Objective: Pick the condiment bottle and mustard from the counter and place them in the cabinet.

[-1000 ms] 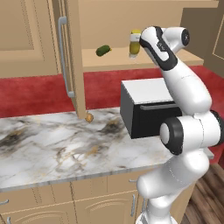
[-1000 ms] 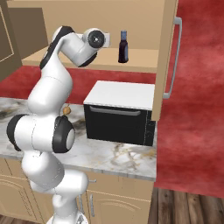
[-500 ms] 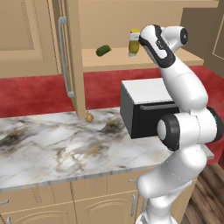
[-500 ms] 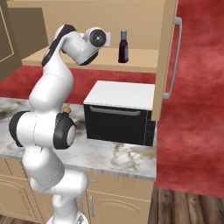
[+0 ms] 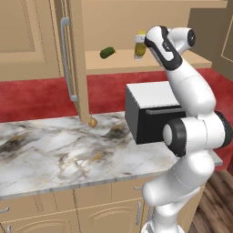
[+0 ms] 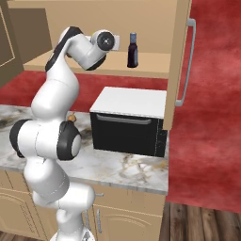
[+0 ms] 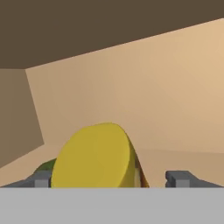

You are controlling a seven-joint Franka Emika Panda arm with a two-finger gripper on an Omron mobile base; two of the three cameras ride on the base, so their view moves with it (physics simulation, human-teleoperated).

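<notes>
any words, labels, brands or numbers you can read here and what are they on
No text can be read in these pictures.
mustard: an orange-tinted label, no letters legible.
condiment bottle: a pale label patch, too small and blurred to read.
microwave: plain black front and white top, no brand or digits visible.
cabinet and counter: no signs or markings.

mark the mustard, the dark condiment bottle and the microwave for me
mustard (image 7: 94, 155): hand view, yellow body.
condiment bottle (image 6: 132, 52): right base view, dark body, on the shelf.
microwave (image 6: 127, 134): right base view, black front.
</notes>
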